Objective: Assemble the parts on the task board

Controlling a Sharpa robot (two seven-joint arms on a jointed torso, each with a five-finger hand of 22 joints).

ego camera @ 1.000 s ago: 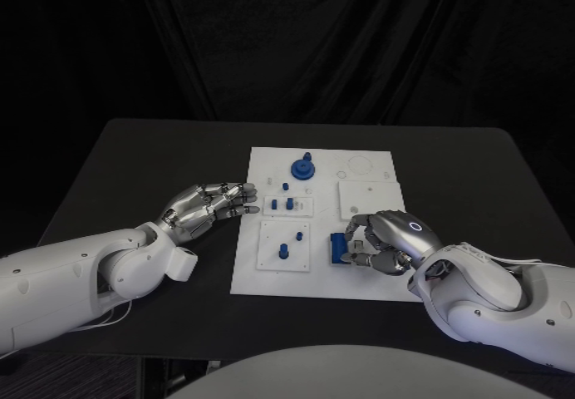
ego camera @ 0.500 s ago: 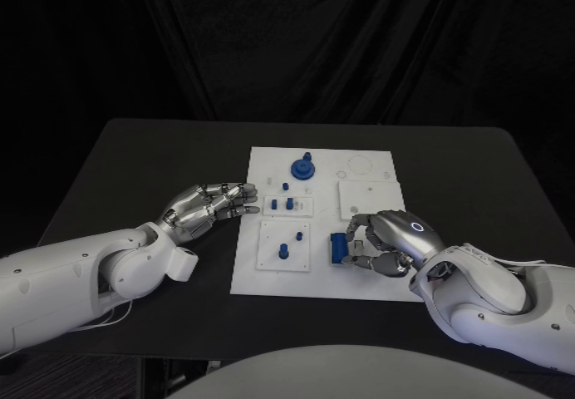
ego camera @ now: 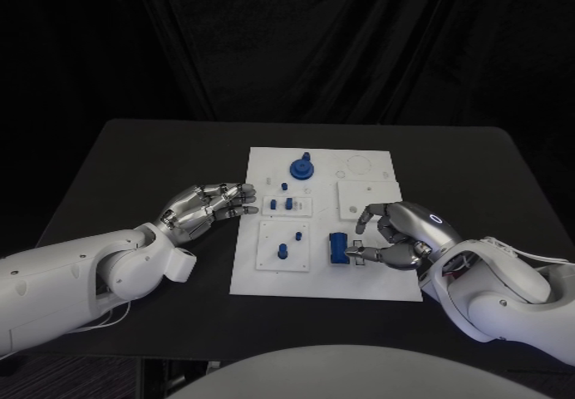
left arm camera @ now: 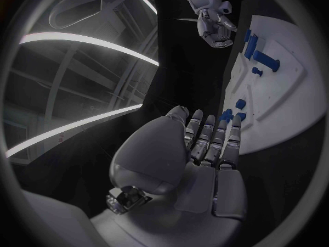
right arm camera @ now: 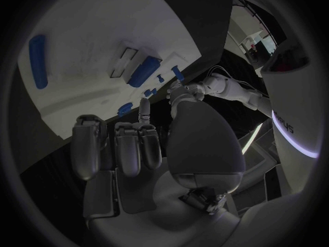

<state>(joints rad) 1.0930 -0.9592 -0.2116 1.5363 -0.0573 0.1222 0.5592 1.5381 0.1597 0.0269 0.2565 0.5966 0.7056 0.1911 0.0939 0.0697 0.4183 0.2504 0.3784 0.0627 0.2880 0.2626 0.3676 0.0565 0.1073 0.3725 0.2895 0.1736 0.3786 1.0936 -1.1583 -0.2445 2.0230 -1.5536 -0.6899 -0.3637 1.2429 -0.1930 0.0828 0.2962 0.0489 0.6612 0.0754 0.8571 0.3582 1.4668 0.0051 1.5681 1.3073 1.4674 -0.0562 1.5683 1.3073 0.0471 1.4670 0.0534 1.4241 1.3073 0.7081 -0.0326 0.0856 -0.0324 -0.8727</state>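
R hand (ego camera: 405,236) open beside blue block (ego camera: 339,248) on task board (ego camera: 316,281)

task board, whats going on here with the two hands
A robot is assembling blue parts on the white task board. Its right hand sits over the board's near right area beside a blue block, fingers apart, gripping nothing. The left hand rests at the board's left edge, also holding nothing.

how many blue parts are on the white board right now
At least 5: a round knobbed part at the back, two small pieces mid-left, a peg front-left, a block by the right hand. Some may be hidden.
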